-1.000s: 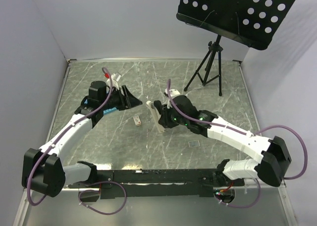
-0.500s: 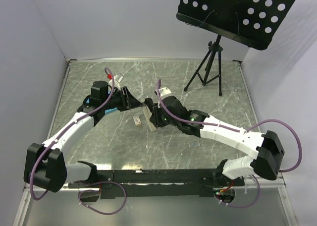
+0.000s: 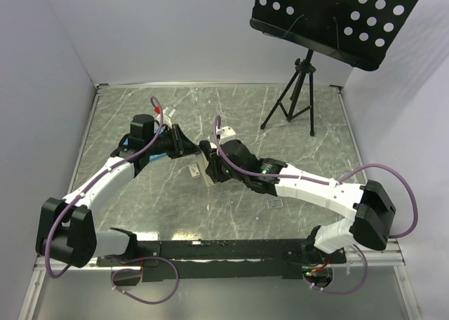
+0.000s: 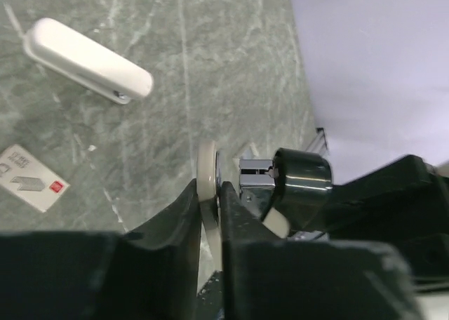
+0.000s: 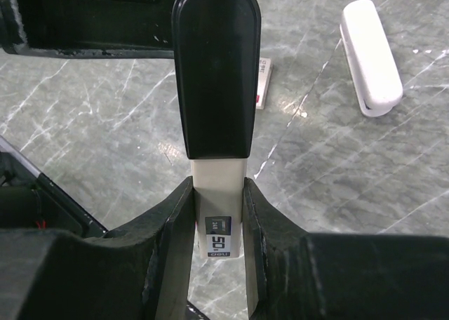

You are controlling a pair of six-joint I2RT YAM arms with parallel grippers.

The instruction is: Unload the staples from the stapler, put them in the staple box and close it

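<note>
With the right jaws clamped on the small cream-white plastic stapler, held off the grey marbled table, and the left jaws pinching its thin cream edge, that shallow pinch could slip under pull, leaving the staples unloaded.

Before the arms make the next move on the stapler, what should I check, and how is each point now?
1. Jaws of the right gripper shut on the stapler: ok.
2. Jaws of the left gripper pinch its cream edge: ok.
3. The stapler is held above the table: ok.
4. End of its metal channel shows in the left wrist view: ok.
5. Any staples in the channel: cannot tell.
</note>
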